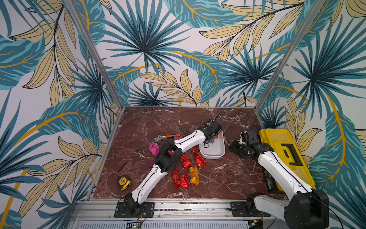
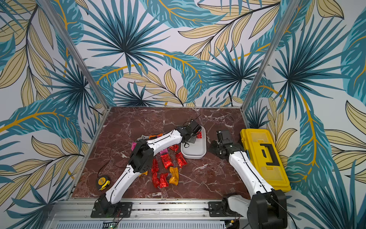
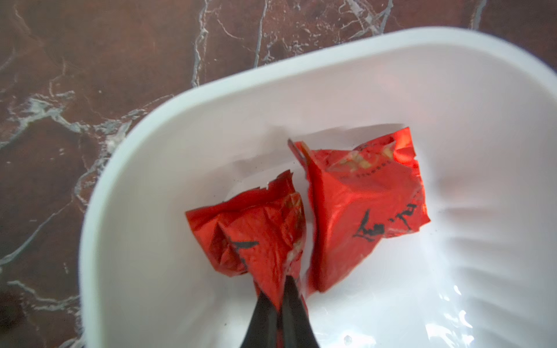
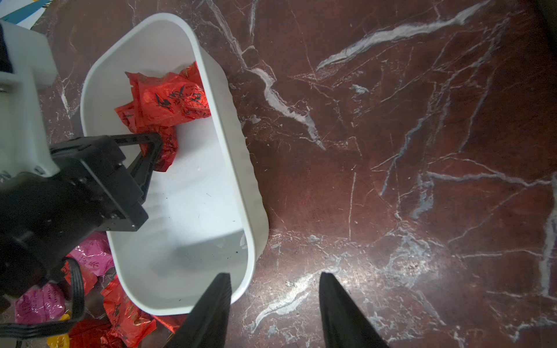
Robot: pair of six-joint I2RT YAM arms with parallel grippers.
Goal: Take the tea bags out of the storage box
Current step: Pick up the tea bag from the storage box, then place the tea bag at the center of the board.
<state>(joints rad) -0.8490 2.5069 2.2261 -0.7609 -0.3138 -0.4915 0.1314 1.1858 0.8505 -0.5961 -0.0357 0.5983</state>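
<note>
The left claw (image 3: pixel 278 301) reaches down into the far end of the storage box (image 3: pixel 120 150), its jaws clamped together on the crinkled corner of a red tea bag (image 3: pixel 259 238). A second red tea bag (image 3: pixel 361 205) lies just beside it on the box floor; whether the two touch I cannot tell.

In both top views the box sits on the counter (image 1: pixel 148 123), right of centre. The other tea bags (image 1: pixel 186 160) lie loose on the counter, left of the box and nearer. Most are red, with an orange-yellow one (image 1: pixel 194 175) nearest and a magenta one (image 1: pixel 154 148) farther left, beside the left arm.

The right claw (image 4: pixel 274 275) is just right of the box's near end, its jaws apart with nothing between them.

A yellow toolbox (image 1: pixel 285 156) stands along the counter's right edge. An orange-handled wrench (image 1: pixel 166 137) lies left of the box, beyond the left arm. A tape measure (image 1: pixel 123 182) sits by the near left corner.
</note>
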